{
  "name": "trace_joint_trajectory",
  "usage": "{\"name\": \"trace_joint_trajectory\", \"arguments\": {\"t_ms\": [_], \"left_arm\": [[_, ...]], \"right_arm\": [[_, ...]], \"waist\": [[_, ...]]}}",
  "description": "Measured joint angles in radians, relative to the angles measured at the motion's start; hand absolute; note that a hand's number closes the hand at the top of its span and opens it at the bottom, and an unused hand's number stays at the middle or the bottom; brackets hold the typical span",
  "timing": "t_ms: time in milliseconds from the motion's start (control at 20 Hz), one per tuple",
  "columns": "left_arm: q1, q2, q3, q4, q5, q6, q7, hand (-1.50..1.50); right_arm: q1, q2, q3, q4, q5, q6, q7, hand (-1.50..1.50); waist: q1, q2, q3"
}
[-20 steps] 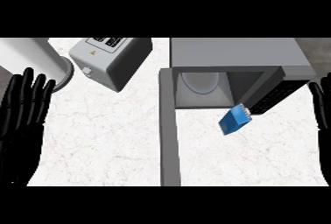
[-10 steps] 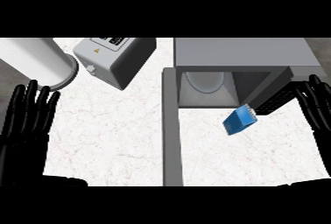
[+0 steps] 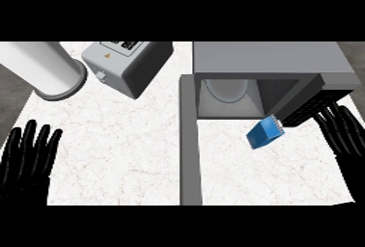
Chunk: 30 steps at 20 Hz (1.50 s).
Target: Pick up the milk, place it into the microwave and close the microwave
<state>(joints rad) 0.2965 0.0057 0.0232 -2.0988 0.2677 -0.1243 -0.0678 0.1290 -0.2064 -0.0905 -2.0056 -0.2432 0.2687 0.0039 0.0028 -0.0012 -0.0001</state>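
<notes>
A blue milk carton (image 3: 264, 132) stands on the white counter just in front of the open microwave (image 3: 271, 72), near its right side. The microwave's door (image 3: 189, 144) swings out toward me as a long grey bar left of the carton. My right hand (image 3: 344, 135) is open, fingers straight, a short way right of the carton and not touching it. My left hand (image 3: 28, 154) rests open at the left edge, fingers up.
A grey toaster (image 3: 125, 62) sits at the back, left of the microwave. A large white cylinder (image 3: 46, 72) stands at the back left. White counter (image 3: 121, 144) stretches between my left hand and the door.
The view has barely shifted. My right hand has come in from the right edge toward the milk carton. The left hand has dropped lower in view.
</notes>
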Motion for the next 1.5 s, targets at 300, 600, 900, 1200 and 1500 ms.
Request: {"name": "trace_joint_trajectory", "arguments": {"t_ms": [300,600,900,1200,1500], "left_arm": [[0.098,-0.001,-0.023,-0.027,0.007,-0.033,-0.052,-1.5],[0.172,0.001,-0.017,-0.018,0.019,-0.08,-0.12,-1.5],[0.229,-0.001,-0.031,-0.02,0.012,-0.099,-0.168,-1.5],[0.253,-0.004,-0.04,0.009,-0.008,-0.114,-0.226,-1.5],[0.31,0.002,-0.037,-0.017,0.008,-0.152,-0.235,-1.5]], "right_arm": [[-0.005,0.04,0.01,0.113,0.057,0.008,-0.066,-1.5],[-0.048,0.063,0.003,0.293,0.111,0.023,-0.18,-1.5],[-0.107,0.092,-0.029,0.466,0.179,-0.043,-0.274,-1.5],[-0.149,0.097,-0.058,0.674,0.246,-0.092,-0.42,-1.5],[-0.25,0.053,-0.106,0.942,0.272,-0.084,-0.594,-1.5]], "waist": [[0.002,0.0,0.0],[0.004,0.001,0.0],[0.005,0.001,0.0],[0.005,0.001,0.0],[0.008,-0.001,-0.001]]}}
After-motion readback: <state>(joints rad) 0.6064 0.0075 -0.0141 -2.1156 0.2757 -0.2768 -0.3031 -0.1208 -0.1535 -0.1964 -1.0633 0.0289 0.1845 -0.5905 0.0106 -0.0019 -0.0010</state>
